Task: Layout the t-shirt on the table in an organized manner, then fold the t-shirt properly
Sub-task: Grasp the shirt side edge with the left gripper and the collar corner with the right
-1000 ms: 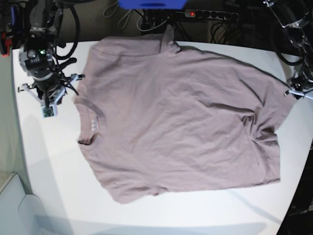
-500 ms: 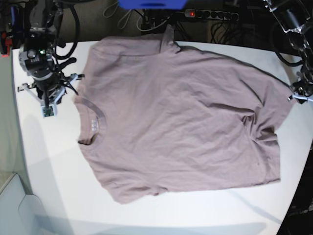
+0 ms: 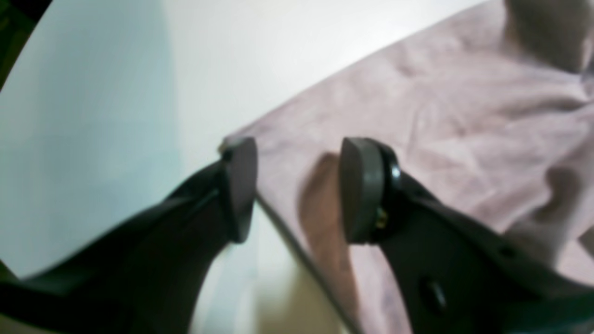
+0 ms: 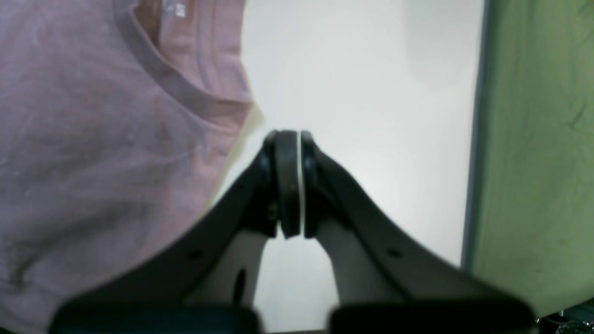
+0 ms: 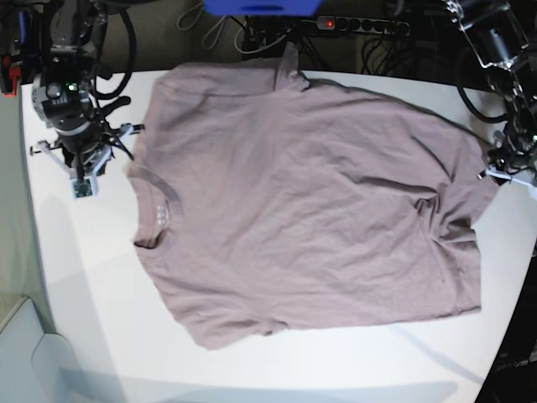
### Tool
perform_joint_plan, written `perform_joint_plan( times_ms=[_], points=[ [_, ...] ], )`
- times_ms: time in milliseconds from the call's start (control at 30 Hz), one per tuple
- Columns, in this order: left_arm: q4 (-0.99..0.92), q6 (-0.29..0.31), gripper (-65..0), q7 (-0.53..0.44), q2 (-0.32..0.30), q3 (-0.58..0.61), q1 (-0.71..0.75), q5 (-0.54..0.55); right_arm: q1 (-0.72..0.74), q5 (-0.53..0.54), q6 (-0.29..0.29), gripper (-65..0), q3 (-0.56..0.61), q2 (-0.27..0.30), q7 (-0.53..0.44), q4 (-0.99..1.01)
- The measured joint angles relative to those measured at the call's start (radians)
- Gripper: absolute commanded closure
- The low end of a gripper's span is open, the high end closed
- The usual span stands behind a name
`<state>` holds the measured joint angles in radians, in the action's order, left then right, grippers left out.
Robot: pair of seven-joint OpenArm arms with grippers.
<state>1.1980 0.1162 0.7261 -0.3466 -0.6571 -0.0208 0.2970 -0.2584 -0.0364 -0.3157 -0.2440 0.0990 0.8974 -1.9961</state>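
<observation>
Mauve cotton covers most of the white counter (image 5: 92,277): the t-shirt (image 5: 310,201) lies spread roughly flat, its long axis running across the base view, with the ribbed collar (image 5: 155,189) toward that view's left and the hem toward its right. A cluster of wrinkles is bunched near the hem end, and one sleeve tip reaches the far edge of the counter. My left tool (image 3: 297,190) is over the hem end, at the right of the base view; its two dark pads stand apart with nothing between them, one just off the cloth's corner over bare counter and the other above the fabric, so the hem edge runs between them and slightly beneath. I judge this the relation the next move turns on: the cloth lies directly under and ahead of that tool, and it is the arm nearer the hem. My right tool (image 4: 288,185) is clenched, pads pressed together on nothing, hovering over bare counter just beside the collar, with the shirt off to one side of it; it is the arm nearer the neck. A small pale label (image 4: 174,8) sits inside the collar; its markings are too blurred to read. No other brand or writing is legible.
</observation>
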Motion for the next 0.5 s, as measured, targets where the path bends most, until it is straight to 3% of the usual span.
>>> perform_joint_plan(
  times_ms=[500],
  points=[
    [-0.003, 0.0, -28.6, 0.002, -0.003, -0.004, 0.037, -0.001, 0.006, 0.0, 0.0, 0.0, 0.0, 0.0, 0.0, 0.0]
  ],
)
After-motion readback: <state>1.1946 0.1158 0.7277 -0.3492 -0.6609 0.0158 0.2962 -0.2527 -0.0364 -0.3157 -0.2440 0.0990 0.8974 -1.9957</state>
